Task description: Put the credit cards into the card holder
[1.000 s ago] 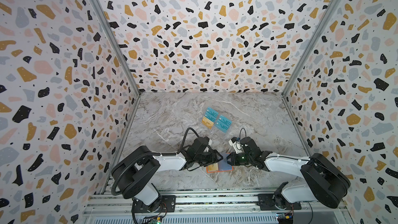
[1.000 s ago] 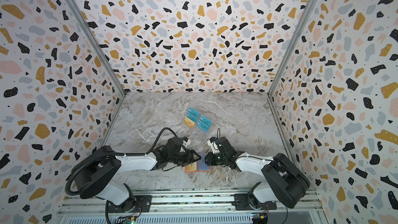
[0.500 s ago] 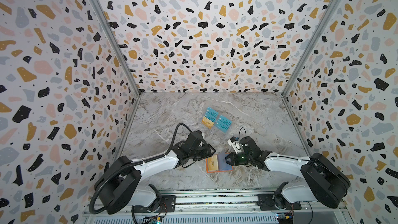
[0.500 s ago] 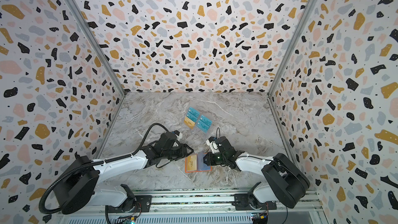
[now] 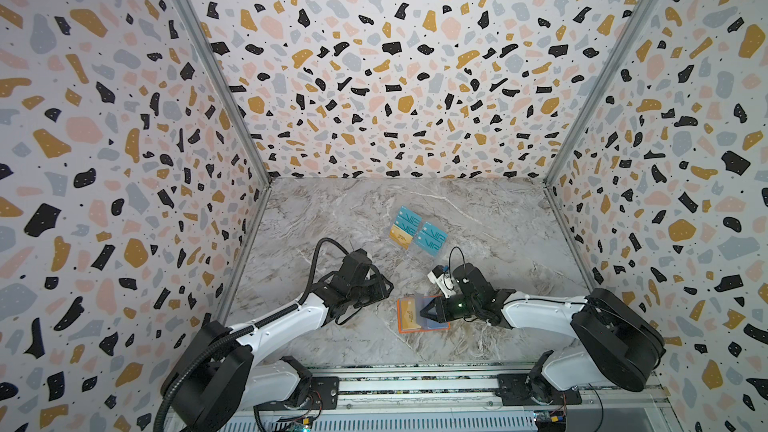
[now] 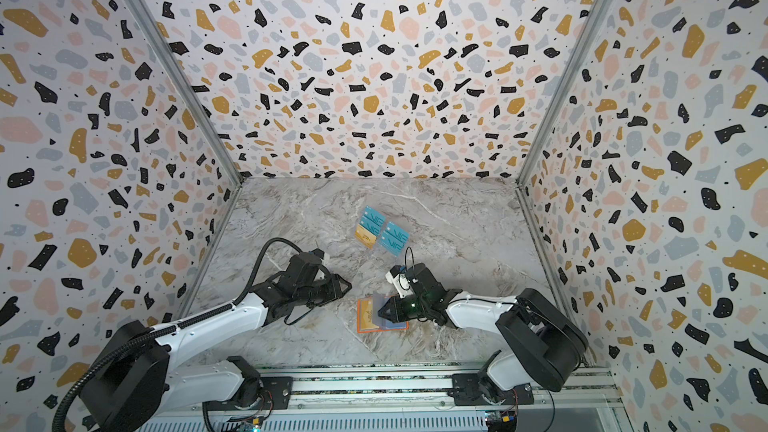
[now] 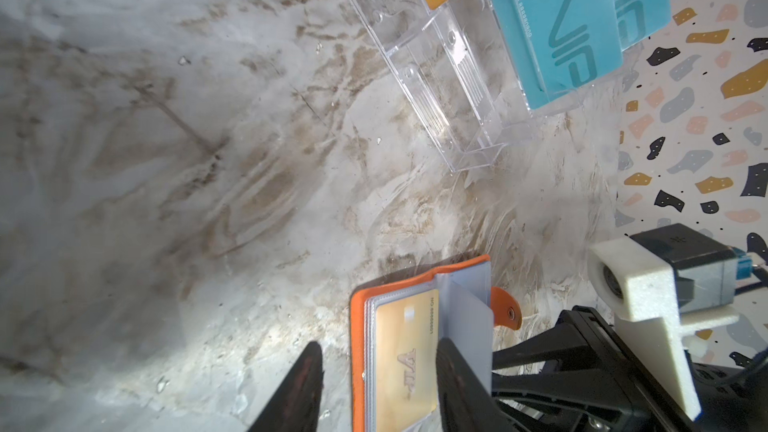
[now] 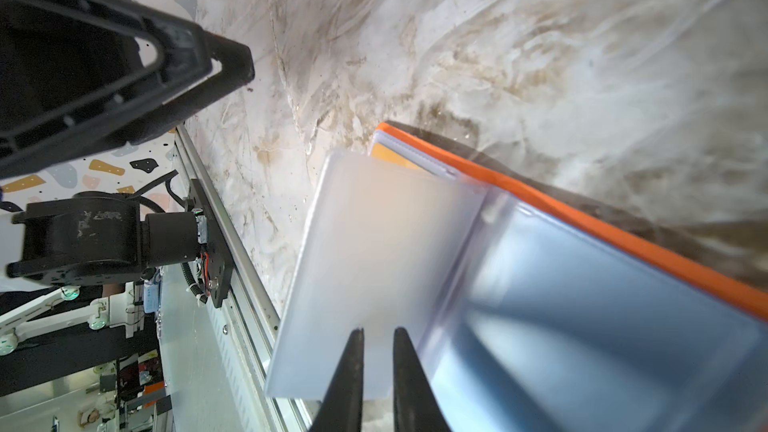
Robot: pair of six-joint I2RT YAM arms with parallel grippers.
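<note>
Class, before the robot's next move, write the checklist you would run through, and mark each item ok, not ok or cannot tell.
1. Open card holder flat on the table: ok.
2. Raised clear sleeve at the right gripper: ok.
3. Firm pinch by the right gripper on that sleeve: cannot tell.
4. One gold card seated in a sleeve: ok.
5. Next card in the left gripper: not ok; open, empty.
6. All cards out of the clear stand: not ok; teal cards sit there.
</note>
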